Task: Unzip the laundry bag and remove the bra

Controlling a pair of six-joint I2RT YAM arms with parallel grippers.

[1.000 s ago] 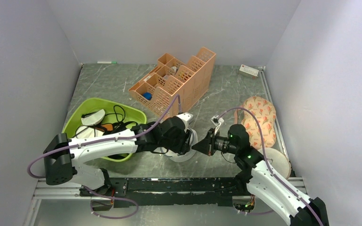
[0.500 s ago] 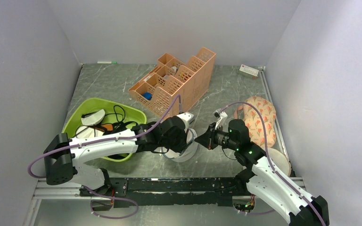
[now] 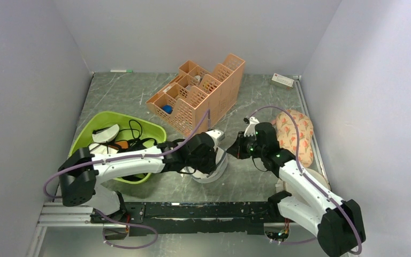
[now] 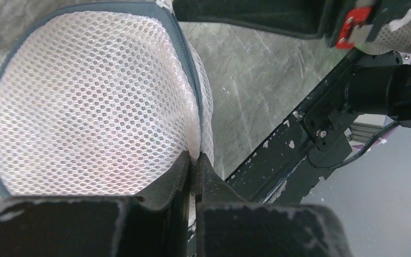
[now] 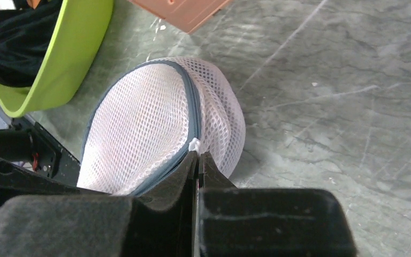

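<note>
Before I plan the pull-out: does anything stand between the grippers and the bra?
Yes, the laundry bag itself. Its grey zipper looks closed along the rim, so mesh covers the inside; no bra shows in any view. The left gripper and right gripper both pinch that rim.

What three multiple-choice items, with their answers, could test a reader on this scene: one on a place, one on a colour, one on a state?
1. In the top view, on which side of the bag is the green bin?
A. left
B. right
C. on top of it

2. What colour is the trim around the bag's lid?
A. red
B. grey
C. yellow

3. How is the right gripper?
A. wide open
B. shut on the bag's edge
C. out of view

Answers:
1 A: the bin sits left of the bag.
2 B: the right wrist view shows a grey band.
3 B: its fingers meet on a white tab at the trim.
</note>
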